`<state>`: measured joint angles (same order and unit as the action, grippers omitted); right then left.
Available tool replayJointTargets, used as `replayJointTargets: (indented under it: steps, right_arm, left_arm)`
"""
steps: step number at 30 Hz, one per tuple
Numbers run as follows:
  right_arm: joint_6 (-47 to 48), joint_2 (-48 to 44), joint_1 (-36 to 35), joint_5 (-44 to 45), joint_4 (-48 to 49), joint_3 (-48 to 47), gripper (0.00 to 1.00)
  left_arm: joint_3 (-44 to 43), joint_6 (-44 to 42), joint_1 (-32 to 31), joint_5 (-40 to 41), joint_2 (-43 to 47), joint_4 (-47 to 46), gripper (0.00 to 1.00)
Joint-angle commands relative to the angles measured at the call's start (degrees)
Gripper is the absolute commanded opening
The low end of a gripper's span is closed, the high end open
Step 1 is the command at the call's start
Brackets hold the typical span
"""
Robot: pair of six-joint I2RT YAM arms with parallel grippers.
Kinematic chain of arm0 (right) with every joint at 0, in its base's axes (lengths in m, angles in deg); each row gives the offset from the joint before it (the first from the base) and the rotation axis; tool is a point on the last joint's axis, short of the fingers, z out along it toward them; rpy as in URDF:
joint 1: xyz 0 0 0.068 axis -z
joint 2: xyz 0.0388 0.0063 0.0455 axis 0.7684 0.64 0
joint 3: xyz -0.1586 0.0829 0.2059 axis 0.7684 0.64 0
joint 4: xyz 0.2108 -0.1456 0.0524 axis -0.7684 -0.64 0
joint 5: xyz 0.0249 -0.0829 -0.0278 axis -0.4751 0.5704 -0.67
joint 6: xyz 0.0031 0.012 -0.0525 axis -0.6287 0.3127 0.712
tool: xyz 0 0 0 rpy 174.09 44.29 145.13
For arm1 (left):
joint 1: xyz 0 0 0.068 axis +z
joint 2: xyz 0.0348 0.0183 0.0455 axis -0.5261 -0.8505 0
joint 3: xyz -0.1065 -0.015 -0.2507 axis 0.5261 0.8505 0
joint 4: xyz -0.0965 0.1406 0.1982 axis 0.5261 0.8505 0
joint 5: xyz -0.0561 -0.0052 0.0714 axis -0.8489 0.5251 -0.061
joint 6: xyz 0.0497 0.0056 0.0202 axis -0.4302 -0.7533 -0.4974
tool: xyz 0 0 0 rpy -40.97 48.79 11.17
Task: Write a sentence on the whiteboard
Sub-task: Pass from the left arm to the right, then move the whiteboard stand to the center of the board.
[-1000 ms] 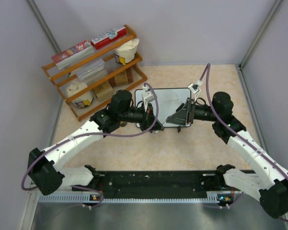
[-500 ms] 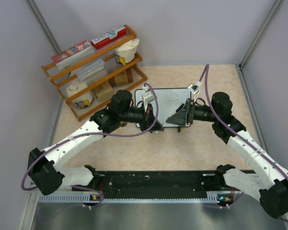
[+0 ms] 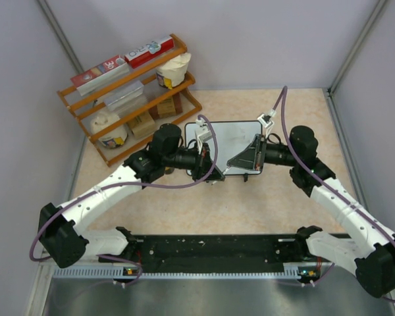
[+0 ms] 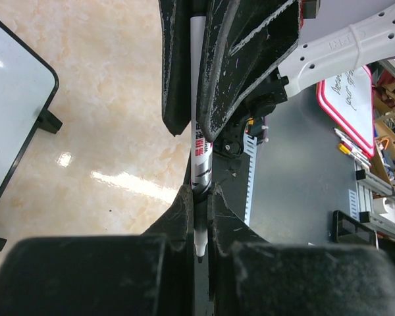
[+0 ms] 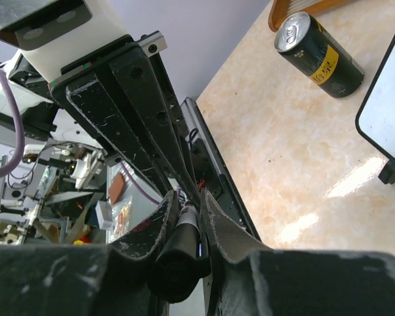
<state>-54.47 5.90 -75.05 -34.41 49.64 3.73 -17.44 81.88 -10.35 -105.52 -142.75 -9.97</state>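
Two arms are seen reaching in from the near edge of the table (image 3: pixel 263 197), the tips meeting over the near edge of the whiteboard (image 3: pixel 232 135). The left gripper (image 4: pixel 199 197) is clamped on a white marker (image 4: pixel 198 158), with the barrel pinched tight between its fingers. The right gripper (image 4: pixel 196 128) is set against it from the opposite side, nose to nose, its fingers closed around the other end of the same marker. In the right wrist view a dark, rounded end of the marker is seen squeezed between the right fingers, so both grippers are shut on the one marker.

The whiteboard is laid on the table just past the grippers, roughly at the centre, face up to the top camera, with small black feet showing at its frame. No writing can be made out on the part that is visible. A black and yellow can (image 5: pixel 319 56) is seen standing upright on the table, near a corner of the whiteboard but apart from it. A wooden rack (image 3: pixel 128 99) loaded with boxes and tubs is placed at the far left.
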Motion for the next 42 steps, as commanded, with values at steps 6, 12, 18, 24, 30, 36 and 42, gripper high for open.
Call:
replayJointTargets:
  steps: [6,12,18,24,30,36,42]
  right_arm:
    - [5.2,-1.7,-0.6,3.6,-3.4,-0.8,0.0]
    - [8.5,-4.5,-0.6,16.3,-12.1,-0.8,0.0]
    - [10.4,-10.5,-0.6,34.4,-19.5,0.3,0.0]
    - [10.9,-13.9,-0.6,41.0,-21.9,1.3,0.0]
    - [11.3,-14.8,-0.5,43.0,-23.4,1.3,0.0]
    - [11.7,-15.4,-0.6,43.9,-24.1,1.2,0.0]
    - [11.9,-15.4,-0.6,44.7,-24.2,1.3,0.0]
  left_arm:
    - [0.5,-0.7,0.2,5.8,1.0,-0.3,0.36]
    - [3.1,1.3,0.5,13.2,2.1,0.2,0.76]
    - [6.3,3.4,0.6,25.0,0.9,2.3,0.82]
    - [7.6,8.5,0.6,33.4,-5.3,4.3,0.83]
    - [7.0,11.7,-1.3,41.9,-15.7,2.9,0.73]
    - [7.3,14.2,-1.9,44.9,-21.8,-1.6,0.6]
    - [7.8,15.9,-4.2,50.9,-25.6,-3.5,0.58]
